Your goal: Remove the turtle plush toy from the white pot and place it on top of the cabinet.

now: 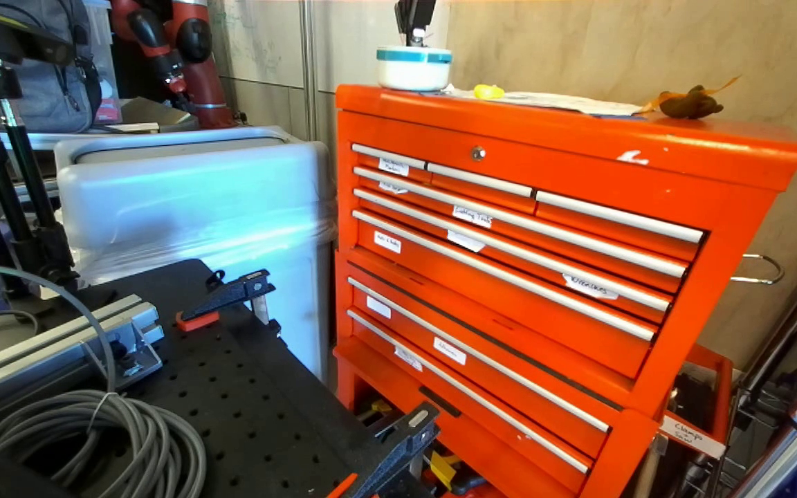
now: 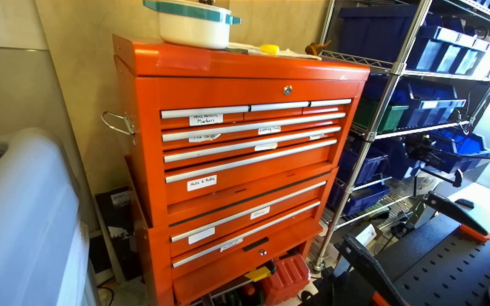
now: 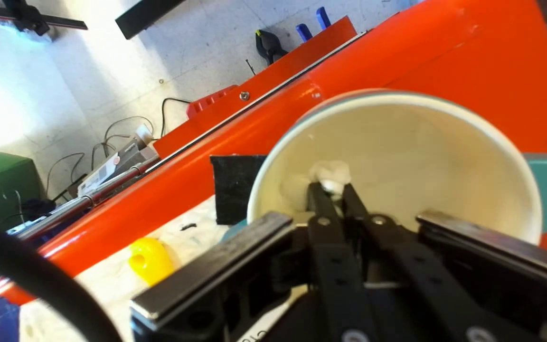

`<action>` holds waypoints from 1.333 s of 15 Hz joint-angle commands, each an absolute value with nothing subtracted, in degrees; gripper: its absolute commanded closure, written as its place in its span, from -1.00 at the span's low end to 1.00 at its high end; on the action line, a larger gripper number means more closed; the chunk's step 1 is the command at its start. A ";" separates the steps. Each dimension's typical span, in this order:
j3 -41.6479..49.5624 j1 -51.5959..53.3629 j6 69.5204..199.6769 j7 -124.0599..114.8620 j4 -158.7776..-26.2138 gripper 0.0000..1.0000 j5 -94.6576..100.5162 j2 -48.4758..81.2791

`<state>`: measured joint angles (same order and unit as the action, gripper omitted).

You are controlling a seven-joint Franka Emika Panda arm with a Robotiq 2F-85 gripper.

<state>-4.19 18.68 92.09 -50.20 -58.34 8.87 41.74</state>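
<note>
Inside the white pot [image 2: 195, 32], the hand [image 3: 334, 188] pinches the pale toy [image 3: 330, 170], its details indistinct. In both exterior views, the pot stands atop the orange-red cabinet [image 1: 481, 294].

We find the white pot [image 3: 425, 147] open above; its wall surrounds the tips of the gripper [image 3: 333, 187] and a pale thing [image 3: 329, 170], but much room inside it is free. On the cabinet [image 1: 557, 142], a yellow object [image 1: 488, 92] and a brown lump [image 1: 691, 104] are obstacles; between them, we could pass over the white sheet [image 1: 575, 104].
</note>
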 commanded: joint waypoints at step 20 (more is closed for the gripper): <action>4.62 8.43 91.79 -62.22 -47.74 0.96 8.79 50.55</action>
<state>3.33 8.13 89.95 -59.43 -47.25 7.65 49.67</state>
